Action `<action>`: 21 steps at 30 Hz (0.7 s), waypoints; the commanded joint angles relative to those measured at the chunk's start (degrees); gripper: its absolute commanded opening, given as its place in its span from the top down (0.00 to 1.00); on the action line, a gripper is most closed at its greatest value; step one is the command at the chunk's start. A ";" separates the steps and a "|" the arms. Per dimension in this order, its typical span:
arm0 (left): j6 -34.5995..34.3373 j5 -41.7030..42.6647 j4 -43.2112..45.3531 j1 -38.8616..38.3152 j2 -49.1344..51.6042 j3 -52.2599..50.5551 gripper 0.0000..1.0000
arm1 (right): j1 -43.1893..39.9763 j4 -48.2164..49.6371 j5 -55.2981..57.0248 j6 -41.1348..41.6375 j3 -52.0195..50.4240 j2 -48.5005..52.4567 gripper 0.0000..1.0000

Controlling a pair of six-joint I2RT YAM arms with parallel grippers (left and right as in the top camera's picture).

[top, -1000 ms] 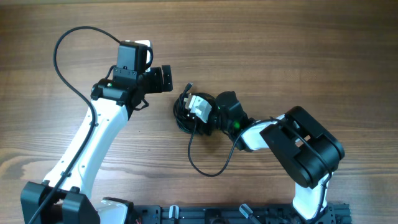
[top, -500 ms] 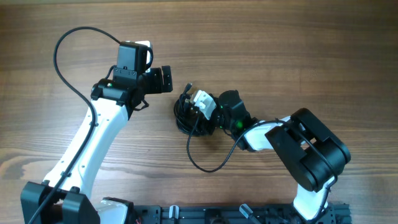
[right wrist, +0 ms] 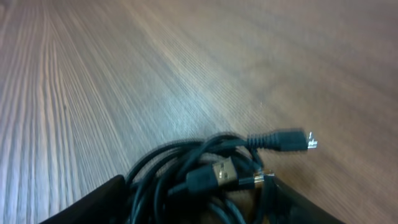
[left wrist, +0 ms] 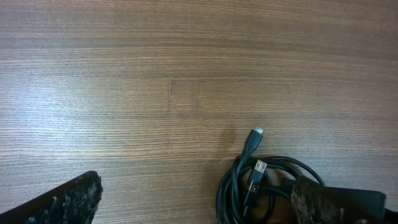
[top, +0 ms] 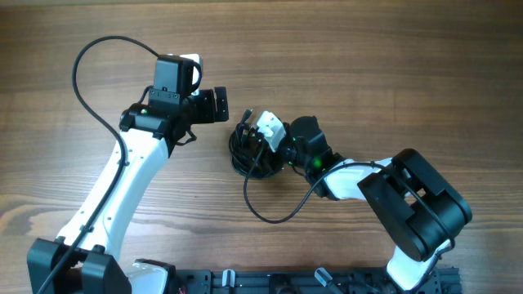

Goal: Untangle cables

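The cables (top: 243,157) lie tangled mid-table (top: 384,65). The right gripper (right wrist: 199,208) straddles the tangle with its jaws apart; grip cannot be confirmed. The left gripper (top: 221,104) stands near, spread wide and empty.

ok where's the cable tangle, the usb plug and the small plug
cable tangle (top: 241,157), overhead, on the coiled loops
usb plug (right wrist: 212,175), right wrist, middle of its body
small plug (left wrist: 254,140), left wrist, on its black body
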 commanded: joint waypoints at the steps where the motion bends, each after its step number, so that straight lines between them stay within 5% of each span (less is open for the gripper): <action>1: 1.16 1.40 0.50 0.15 0.59 -0.26 0.00 | -0.11 -2.82 1.36 -0.98 -0.31 -0.98 0.34; 12: 1.16 1.99 1.33 0.15 0.59 -0.26 0.00 | -0.07 -9.18 6.73 -11.50 -0.31 0.70 0.35; 21: 1.14 1.99 1.57 0.15 0.59 -0.26 0.00 | 0.90 -9.25 0.37 -19.41 -0.31 2.14 0.29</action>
